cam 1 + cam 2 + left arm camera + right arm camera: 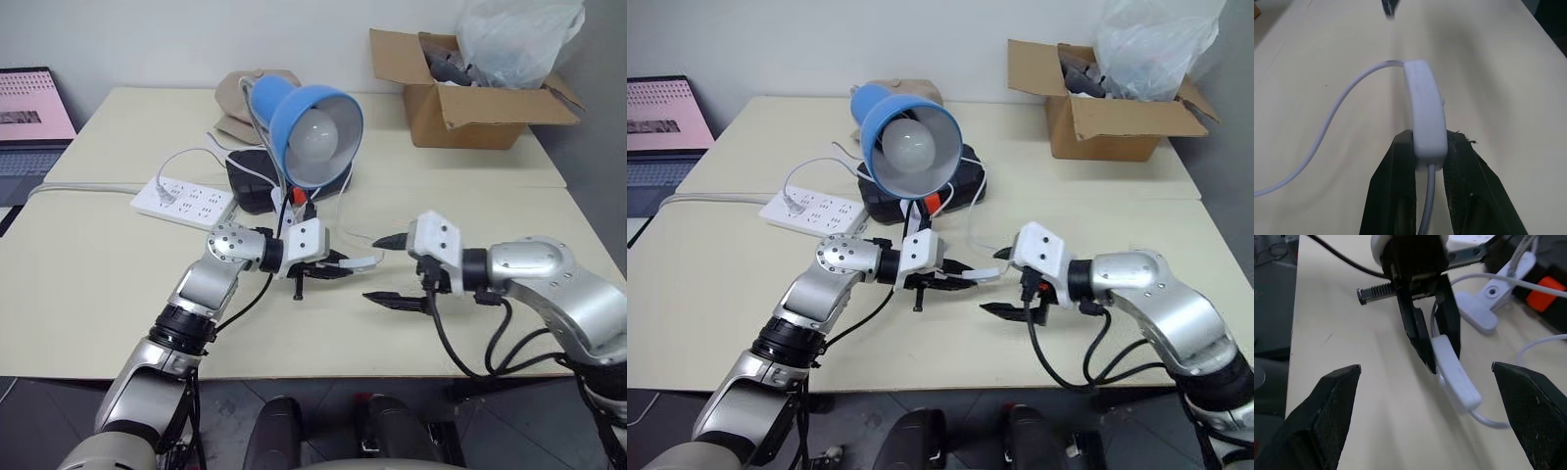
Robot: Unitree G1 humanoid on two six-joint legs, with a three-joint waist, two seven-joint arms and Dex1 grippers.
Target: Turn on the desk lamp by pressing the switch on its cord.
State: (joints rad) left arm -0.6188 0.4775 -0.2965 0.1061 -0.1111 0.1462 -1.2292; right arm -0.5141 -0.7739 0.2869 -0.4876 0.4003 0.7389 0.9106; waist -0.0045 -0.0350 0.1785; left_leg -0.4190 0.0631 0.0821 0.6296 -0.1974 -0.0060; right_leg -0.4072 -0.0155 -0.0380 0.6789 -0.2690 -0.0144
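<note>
1. The switch is lifted well above the table, near the middle of its near half, with the left gripper clamped across one end and the free end pointing right

2. The cord leaves that free end and loops back over the tabletop towards the desk lamp, which stands just beyond and is unlit

3. The right gripper hangs just right of the switch with its fingers spread wide, holding nothing

4. Step in hand, as I read it: the switch is presented and the press has not happened. Next, the right gripper needs one fingertip brought onto the switch's button

5. Open tabletop lies to the right and near; the power strip and cardboard box sit well clear
</note>
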